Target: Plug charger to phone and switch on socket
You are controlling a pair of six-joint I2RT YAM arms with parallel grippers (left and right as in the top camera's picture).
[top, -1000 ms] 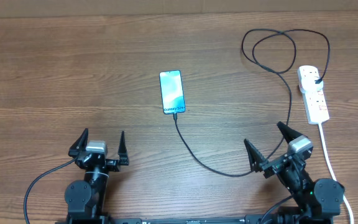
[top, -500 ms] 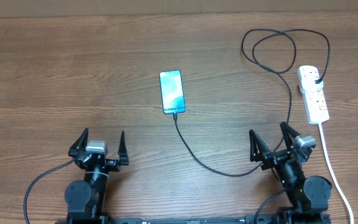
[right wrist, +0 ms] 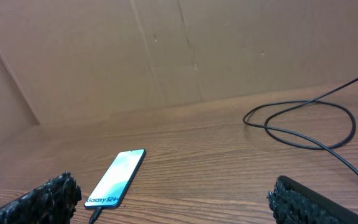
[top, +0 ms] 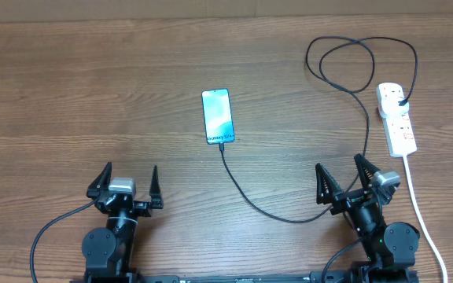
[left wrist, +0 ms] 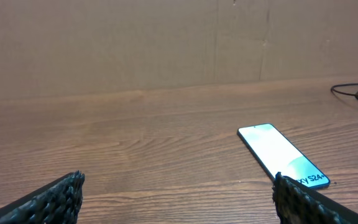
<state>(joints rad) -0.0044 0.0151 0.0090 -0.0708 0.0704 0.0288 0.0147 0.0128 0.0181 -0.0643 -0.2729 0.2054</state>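
The phone (top: 217, 115) lies flat mid-table with its light-blue screen lit; it also shows in the left wrist view (left wrist: 283, 163) and the right wrist view (right wrist: 117, 177). The black charger cable (top: 266, 208) has its tip in the phone's near end, runs toward my right arm, loops at the back right and ends in a black plug (top: 401, 102) seated in the white power strip (top: 396, 118). My left gripper (top: 126, 185) and right gripper (top: 344, 177) are both open and empty near the front edge, apart from everything.
The strip's thick white cord (top: 420, 211) runs down the right side past my right arm. The cable's loops (right wrist: 300, 121) lie on the wood at the back right. A brown cardboard wall (left wrist: 166, 43) stands behind the table.
My right gripper turned and shifted slightly left between one second and half a second ago. Since then nothing has moved. The left arm stayed still.
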